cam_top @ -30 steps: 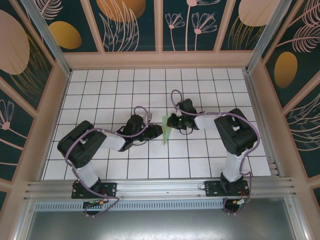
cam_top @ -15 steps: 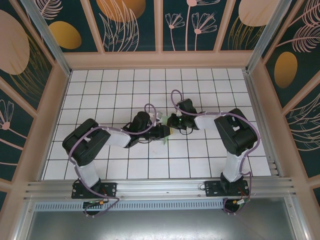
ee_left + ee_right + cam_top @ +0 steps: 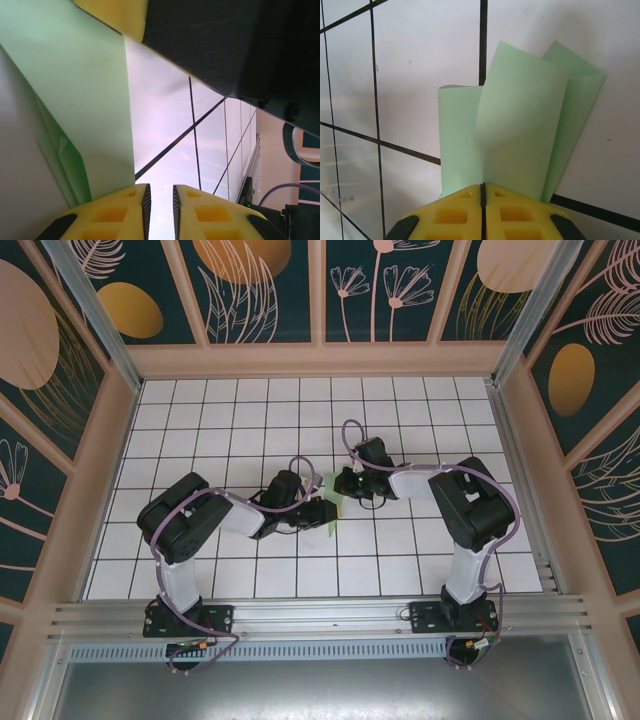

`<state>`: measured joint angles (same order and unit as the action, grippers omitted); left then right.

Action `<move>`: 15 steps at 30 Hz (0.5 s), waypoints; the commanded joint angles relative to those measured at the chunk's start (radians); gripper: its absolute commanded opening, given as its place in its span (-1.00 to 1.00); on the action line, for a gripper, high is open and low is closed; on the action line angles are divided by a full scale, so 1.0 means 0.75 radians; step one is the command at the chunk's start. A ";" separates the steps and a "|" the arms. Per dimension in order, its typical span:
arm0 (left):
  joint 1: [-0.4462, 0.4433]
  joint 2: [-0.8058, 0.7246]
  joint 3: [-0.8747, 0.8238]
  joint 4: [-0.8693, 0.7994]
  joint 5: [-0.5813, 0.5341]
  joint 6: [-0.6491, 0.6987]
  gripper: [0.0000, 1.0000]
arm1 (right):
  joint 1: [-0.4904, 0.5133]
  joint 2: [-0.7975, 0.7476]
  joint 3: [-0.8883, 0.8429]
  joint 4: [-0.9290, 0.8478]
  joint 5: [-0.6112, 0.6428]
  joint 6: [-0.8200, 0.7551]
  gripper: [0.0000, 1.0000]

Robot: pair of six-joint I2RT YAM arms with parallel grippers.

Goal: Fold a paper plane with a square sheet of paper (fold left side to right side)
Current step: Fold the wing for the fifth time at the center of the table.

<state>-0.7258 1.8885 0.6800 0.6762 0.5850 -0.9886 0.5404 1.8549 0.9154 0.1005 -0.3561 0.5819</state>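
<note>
The square sheet of paper [image 3: 520, 130] is pale green and folded into overlapping flaps that curl up off the tiled table. My right gripper [image 3: 482, 185] is shut on its near edge, and the paper rises from between the yellow fingers. From above, the sheet [image 3: 336, 508] shows as a small green strip between the two grippers. My left gripper [image 3: 325, 512] sits at its left side and the right gripper [image 3: 343, 485] just behind it. In the left wrist view the left gripper [image 3: 160, 187] is slightly open, with bare table in the gap and the paper [image 3: 85, 100] beside its left finger.
The white tiled table [image 3: 230, 430] with black grid lines stretches around the arms. Patterned walls [image 3: 320, 300] enclose it at the back and sides. An aluminium rail [image 3: 320, 615] runs along the near edge by the arm bases.
My left arm has swung right, bringing its gripper up against the paper and covering part of it. The right gripper has stayed shut on the sheet in the same place.
</note>
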 commanded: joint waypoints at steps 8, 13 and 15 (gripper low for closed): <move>-0.004 0.057 -0.013 -0.151 -0.100 0.009 -0.60 | 0.002 0.002 -0.022 -0.118 0.108 -0.033 -0.81; -0.004 0.065 -0.021 -0.229 -0.138 0.025 -0.69 | -0.008 -0.106 -0.018 -0.054 0.077 -0.080 -0.86; -0.003 0.073 -0.027 -0.243 -0.143 0.024 -0.70 | -0.027 -0.176 -0.033 -0.022 0.064 -0.090 -0.88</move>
<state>-0.7258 1.8992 0.6819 0.6506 0.5491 -0.9886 0.5377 1.8099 0.9062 0.0879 -0.3336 0.5507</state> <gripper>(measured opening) 0.153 0.074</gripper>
